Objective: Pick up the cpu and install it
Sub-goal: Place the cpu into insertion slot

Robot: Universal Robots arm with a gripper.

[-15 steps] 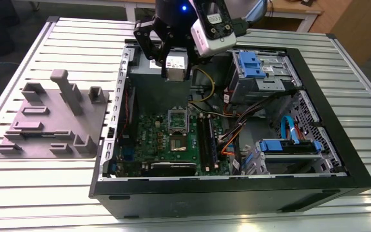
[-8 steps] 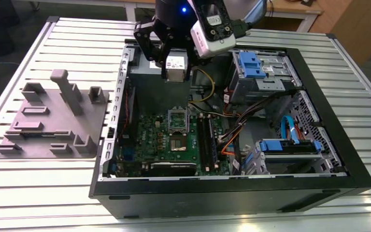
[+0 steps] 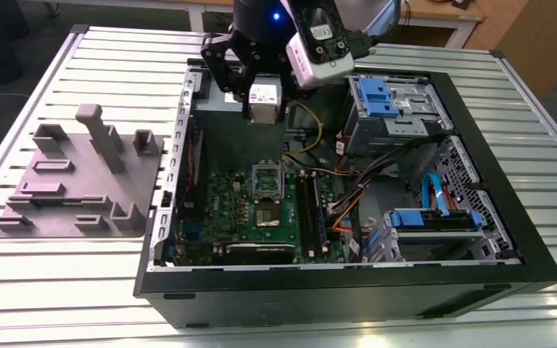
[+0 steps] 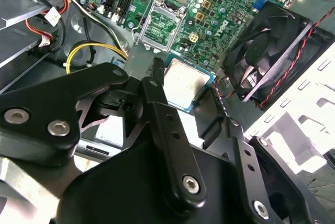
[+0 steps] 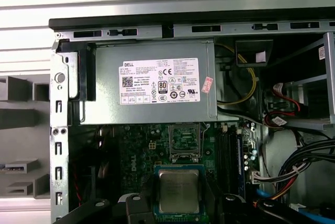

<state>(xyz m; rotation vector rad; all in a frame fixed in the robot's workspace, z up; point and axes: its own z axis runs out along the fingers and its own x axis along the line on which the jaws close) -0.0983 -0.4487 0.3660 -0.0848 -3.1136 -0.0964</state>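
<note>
While the gripper (image 3: 262, 101) hangs upper centre in the exterior view, its fingers (image 4: 156, 96) clamp the cpu (image 5: 179, 191) above the motherboard (image 3: 259, 210). Carry step, I judge; seating calls for squaring over the socket (image 5: 184, 141).

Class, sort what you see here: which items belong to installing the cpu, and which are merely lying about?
Belong to the job:
- cpu, held in the gripper
- socket

Lying about:
- power supply box
- case fan
- grey fixture
- blue drive cage
</note>
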